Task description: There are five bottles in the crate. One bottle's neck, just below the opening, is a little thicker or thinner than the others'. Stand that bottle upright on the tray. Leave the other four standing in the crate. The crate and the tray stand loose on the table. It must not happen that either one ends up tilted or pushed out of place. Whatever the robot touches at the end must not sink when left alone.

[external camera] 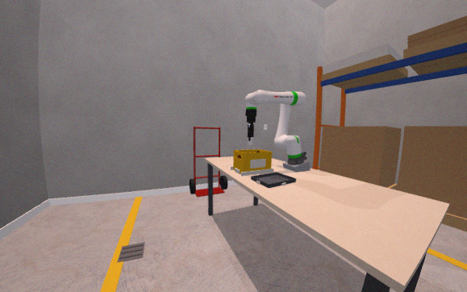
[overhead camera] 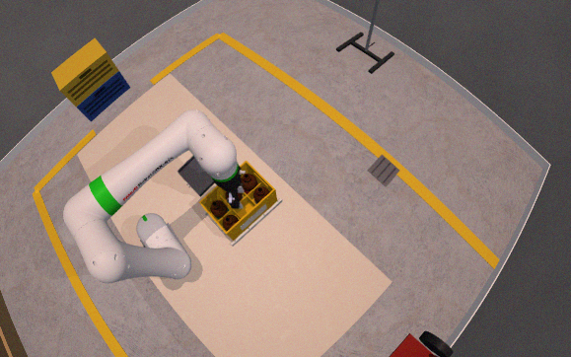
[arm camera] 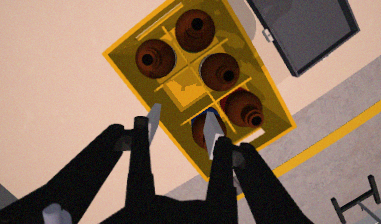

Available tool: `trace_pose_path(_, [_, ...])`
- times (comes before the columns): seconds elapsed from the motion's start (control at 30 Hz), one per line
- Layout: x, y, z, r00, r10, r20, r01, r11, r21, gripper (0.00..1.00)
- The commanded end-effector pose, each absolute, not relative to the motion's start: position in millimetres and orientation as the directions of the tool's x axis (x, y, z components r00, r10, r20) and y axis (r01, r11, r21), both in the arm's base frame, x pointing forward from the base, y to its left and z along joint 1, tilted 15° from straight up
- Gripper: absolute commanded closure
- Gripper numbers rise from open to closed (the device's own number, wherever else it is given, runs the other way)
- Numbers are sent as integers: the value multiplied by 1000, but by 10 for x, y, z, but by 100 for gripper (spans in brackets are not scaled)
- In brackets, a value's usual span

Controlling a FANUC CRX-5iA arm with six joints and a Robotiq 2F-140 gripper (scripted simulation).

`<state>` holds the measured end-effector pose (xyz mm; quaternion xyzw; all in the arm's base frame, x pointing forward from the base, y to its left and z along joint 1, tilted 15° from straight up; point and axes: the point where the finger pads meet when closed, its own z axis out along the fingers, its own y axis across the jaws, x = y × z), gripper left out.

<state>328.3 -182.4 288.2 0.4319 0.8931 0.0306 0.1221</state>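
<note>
A yellow crate (arm camera: 198, 85) stands on the table and holds several brown bottles, all upright. In the wrist view I see bottles at the far end (arm camera: 196, 27), left (arm camera: 155, 58), middle right (arm camera: 221, 70) and near right (arm camera: 245, 107). Another bottle (arm camera: 201, 131) is partly hidden behind my right finger. One middle cell (arm camera: 186, 92) is empty. My gripper (arm camera: 182, 117) hangs above the crate (external camera: 252, 160), well clear of the bottle tops, and is open with nothing between the fingers (external camera: 250, 140). The dark tray (arm camera: 303, 30) lies empty beside the crate (overhead camera: 242, 201).
The tray (external camera: 273, 179) lies on the table beside the crate. The crate stands near the table's edge. A red hand truck (external camera: 206, 161) stands on the floor beyond the table.
</note>
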Motion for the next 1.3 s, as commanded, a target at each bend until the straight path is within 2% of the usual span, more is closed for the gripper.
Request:
trace_pose_path(0.0, [3287, -1827, 2881, -597, 779, -193, 764, 625, 161, 56])
trace_pose_path(1.27, [3395, -1858, 2539, -596, 779, -194, 764, 625, 163, 56])
